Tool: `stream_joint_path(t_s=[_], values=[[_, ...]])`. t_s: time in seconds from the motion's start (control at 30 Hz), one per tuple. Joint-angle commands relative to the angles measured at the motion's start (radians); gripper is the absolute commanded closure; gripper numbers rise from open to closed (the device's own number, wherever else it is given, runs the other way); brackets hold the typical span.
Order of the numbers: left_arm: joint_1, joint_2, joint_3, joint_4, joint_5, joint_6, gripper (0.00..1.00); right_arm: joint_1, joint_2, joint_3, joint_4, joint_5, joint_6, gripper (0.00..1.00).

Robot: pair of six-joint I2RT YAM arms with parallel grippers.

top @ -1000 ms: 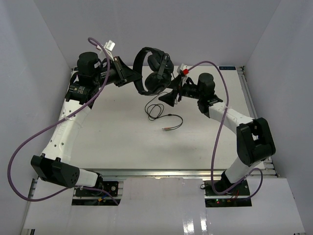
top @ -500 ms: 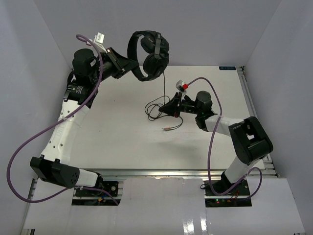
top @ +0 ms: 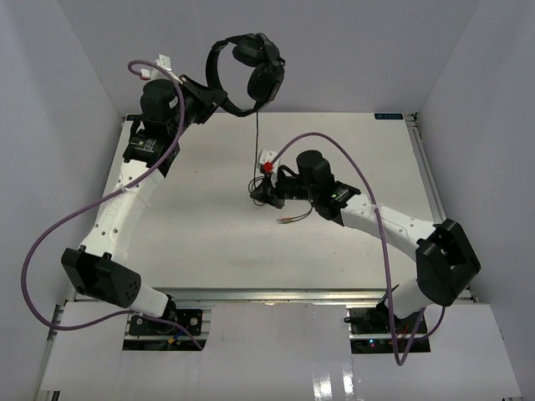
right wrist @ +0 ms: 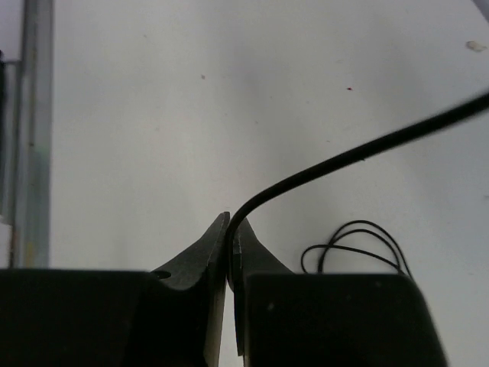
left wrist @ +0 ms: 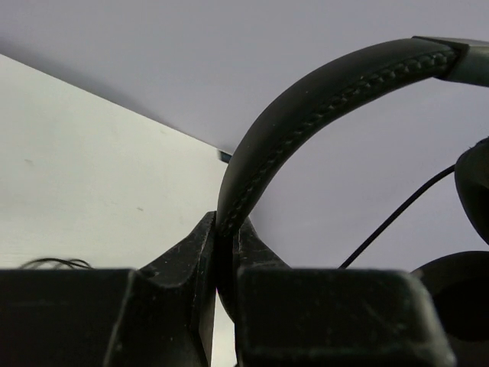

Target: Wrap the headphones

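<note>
The black headphones [top: 251,71] hang in the air at the back of the table, earcups to the right. My left gripper [top: 209,96] is shut on the padded headband [left wrist: 306,107], which rises from between its fingers. The thin black cable [top: 257,142] drops straight down from the earcups to my right gripper [top: 261,192], which is well above the table and shut on the cable [right wrist: 321,172]. Loose loops of cable [right wrist: 355,248] lie on the table beside it. The coloured plugs [top: 287,220] rest just in front.
The white table [top: 209,242] is walled by white panels on the left, back and right. Thick purple robot cables [top: 50,242] arc beside both arms. A metal rail [right wrist: 30,115] runs along the table edge in the right wrist view.
My left gripper has lifted the headphones higher and further back. My right gripper swung left to the cable and shut on it; the cable now hangs taut.
</note>
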Motion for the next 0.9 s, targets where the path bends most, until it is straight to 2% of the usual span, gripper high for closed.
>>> stream_joint_path(t_s=[0.0,0.07,0.2,0.37,0.43,0.67,0.87], values=[[-0.061,0.067,0.052,-0.003,-0.296,0.135,1.00,0.085,-0.012,0.167,-0.448,0.434,-0.356,0.92],[-0.100,0.125,0.066,-0.015,-0.415,0.233,1.00,0.112,0.003,0.234,-0.524,0.630,-0.452,0.92],[-0.172,0.248,0.065,-0.018,-0.589,0.425,1.00,0.121,-0.010,0.294,-0.528,0.927,-0.612,0.92],[-0.212,0.325,0.011,-0.007,-0.656,0.541,1.00,0.100,-0.046,0.284,-0.443,1.115,-0.792,0.92],[-0.221,0.336,-0.022,-0.005,-0.645,0.567,1.00,0.079,-0.055,0.282,-0.409,1.138,-0.837,0.92],[-0.234,0.315,-0.132,0.014,-0.576,0.611,1.00,-0.012,-0.088,0.348,-0.371,1.138,-0.842,0.92],[-0.234,0.278,-0.175,0.052,-0.660,0.723,1.00,-0.046,-0.157,0.283,-0.440,0.996,-0.783,0.92]])
